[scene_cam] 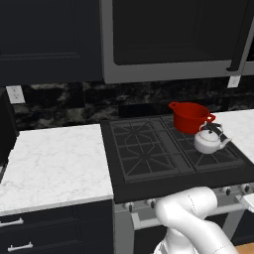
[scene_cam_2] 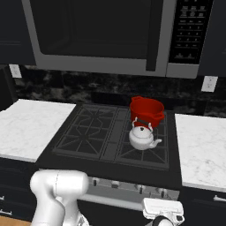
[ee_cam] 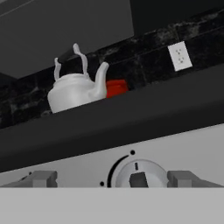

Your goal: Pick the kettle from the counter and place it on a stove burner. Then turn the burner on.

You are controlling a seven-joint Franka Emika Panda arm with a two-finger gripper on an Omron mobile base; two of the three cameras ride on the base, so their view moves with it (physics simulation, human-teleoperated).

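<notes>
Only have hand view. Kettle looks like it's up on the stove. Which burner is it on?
Observer: The kettle stands upright on the front right burner of the cooktop.
Operator: Red thing behind it?
Observer: A red pot with two handles, at the back right of the cooktop, directly behind the kettle.
Operator: Where am I along the knob row?
Observer: The gripper is low at the right end of the row, on the kettle's side of the stove. It is open, straddling one knob.

red pot [scene_cam: 190, 117] on rear grate, microwave [scene_cam_2: 110, 35] above, wall outlet [ee_cam: 180, 56]
</notes>
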